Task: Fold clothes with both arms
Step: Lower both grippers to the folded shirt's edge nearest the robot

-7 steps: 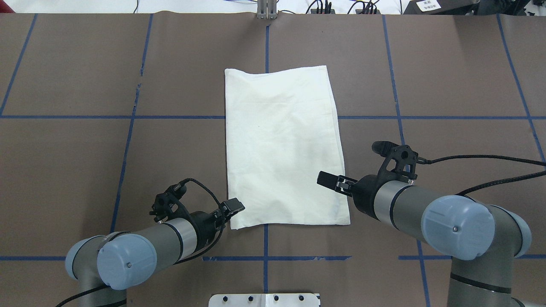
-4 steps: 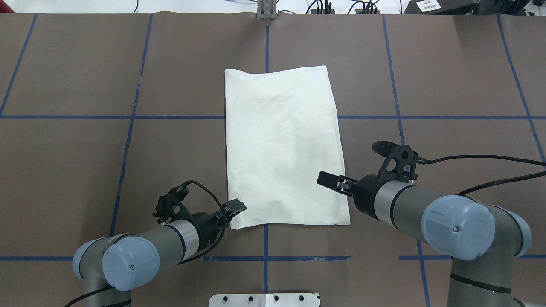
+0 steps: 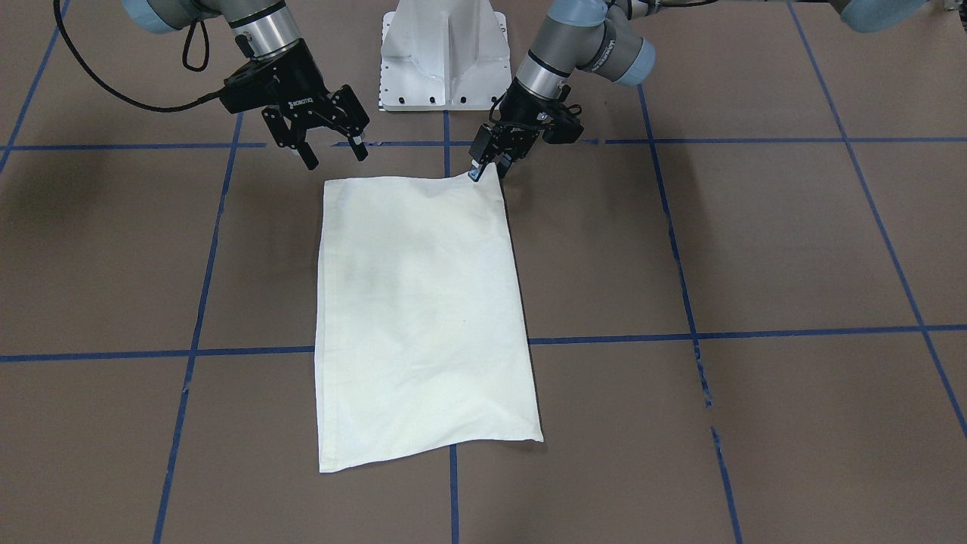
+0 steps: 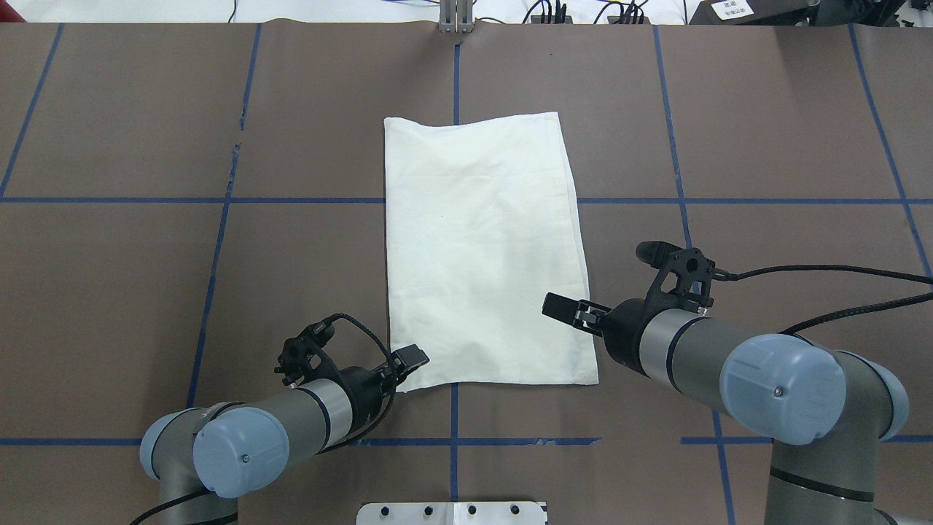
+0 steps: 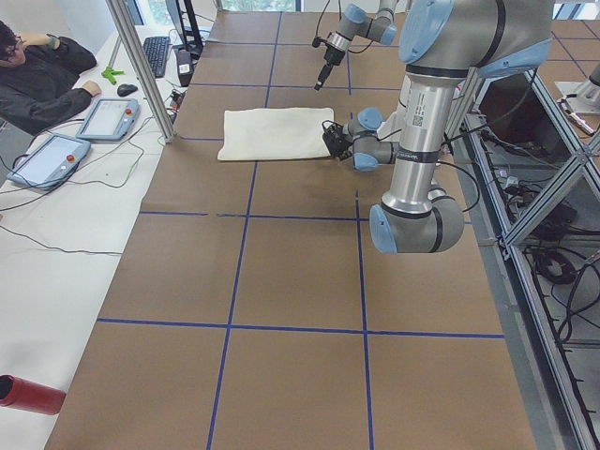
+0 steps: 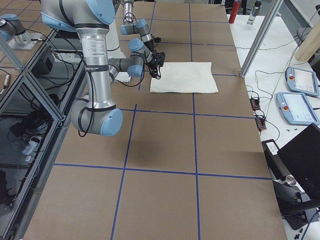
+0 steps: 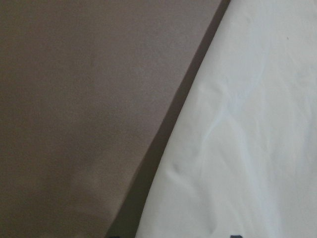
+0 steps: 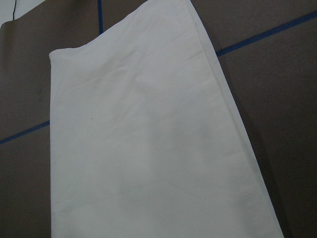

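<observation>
Exterior front-facing view: left jaws were open at a corner of the cloth (image 3: 423,302). Right jaws stood apart, the neighbouring corner just below them.

the one word that reads clearly is "robotiq": white lettering (image 3: 301,100) in capitals on the black body of the right tool (image 3: 337,156), seen slantwise in the front-facing view. in the overhead view a white label (image 4: 735,9) sits on a dark box (image 4: 783,13) past the far edge of the worktop (image 4: 146,109); its dark print is too small to read. in the left side view a white sticker (image 5: 415,114) on the upright tube of the near left arm (image 5: 417,164) carries a small block of dark marks, likewise too small to make out.
</observation>
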Motion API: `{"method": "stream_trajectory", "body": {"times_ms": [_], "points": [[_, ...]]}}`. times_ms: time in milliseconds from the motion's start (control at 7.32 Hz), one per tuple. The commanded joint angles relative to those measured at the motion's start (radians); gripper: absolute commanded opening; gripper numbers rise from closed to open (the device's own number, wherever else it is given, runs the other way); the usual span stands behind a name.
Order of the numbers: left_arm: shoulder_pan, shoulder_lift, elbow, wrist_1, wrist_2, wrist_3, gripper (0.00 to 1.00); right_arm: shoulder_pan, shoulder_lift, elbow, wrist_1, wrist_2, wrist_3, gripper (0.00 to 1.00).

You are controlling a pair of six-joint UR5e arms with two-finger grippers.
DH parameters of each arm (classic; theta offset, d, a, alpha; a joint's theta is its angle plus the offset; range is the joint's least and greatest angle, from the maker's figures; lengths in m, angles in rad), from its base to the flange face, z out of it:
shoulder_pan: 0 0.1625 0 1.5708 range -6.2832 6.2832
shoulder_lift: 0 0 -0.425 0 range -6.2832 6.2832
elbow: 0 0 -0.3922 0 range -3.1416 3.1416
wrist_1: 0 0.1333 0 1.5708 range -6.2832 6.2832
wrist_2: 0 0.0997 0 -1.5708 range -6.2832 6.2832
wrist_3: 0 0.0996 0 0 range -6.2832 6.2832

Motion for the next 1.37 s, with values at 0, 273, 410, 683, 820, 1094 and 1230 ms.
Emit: {"method": "stream_trajectory", "body": {"times_ms": [0,273,410,683,820,1094,1230], "points": [[0.002,-0.002,0.007,0.000,0.000,0.001,0.79,0.000,-0.002,0.000,-0.001,-0.001,0.000,1.00],[0.005,-0.003,0.007,0.000,0.000,-0.001,0.74,0.000,-0.002,0.000,-0.001,-0.001,0.001,1.00],[0.005,-0.005,0.005,0.000,0.000,-0.002,0.63,0.000,-0.002,-0.002,-0.001,-0.001,0.005,1.00],[0.006,-0.006,0.005,0.002,0.003,0.004,0.15,0.000,-0.003,-0.002,-0.001,-0.003,0.005,1.00],[0.006,-0.006,0.004,0.002,0.005,0.005,0.00,0.002,-0.003,-0.005,-0.001,-0.003,0.005,1.00],[0.006,-0.006,0.002,0.002,0.005,0.005,0.00,-0.003,0.001,-0.034,-0.013,-0.007,0.087,0.99],[0.006,-0.008,-0.004,0.002,0.005,0.005,0.00,-0.003,0.003,-0.035,-0.054,-0.009,0.212,0.95]]}}
